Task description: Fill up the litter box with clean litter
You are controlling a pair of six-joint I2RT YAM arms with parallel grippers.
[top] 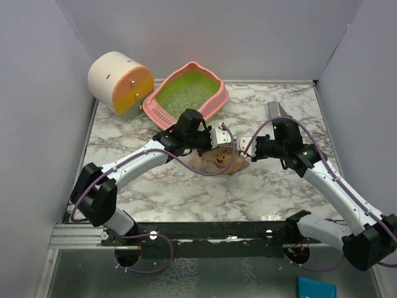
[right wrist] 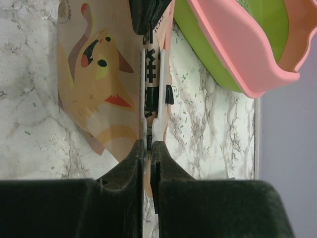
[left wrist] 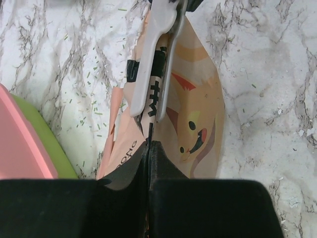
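The pink litter box (top: 218, 93) with a lime-green inside stands at the back centre. Pale greenish litter (top: 186, 96) lies in it. The tan cartoon-cat bag (top: 217, 162) hangs between my two grippers in front of the box. My left gripper (left wrist: 149, 144) is shut on the bag's top edge (left wrist: 198, 114). My right gripper (right wrist: 147, 144) is shut on a white clip (right wrist: 156, 130) along that same edge, opposite the left one. The box's corner shows in the left wrist view (left wrist: 25, 148) and its side in the right wrist view (right wrist: 237, 44).
A cream-and-orange cylinder (top: 121, 82) stands at the back left beside the box. A grey metal scoop (top: 276, 110) lies at the back right. Loose green granules (left wrist: 89, 99) are scattered on the marble table (top: 155, 186) near the box. Walls close three sides.
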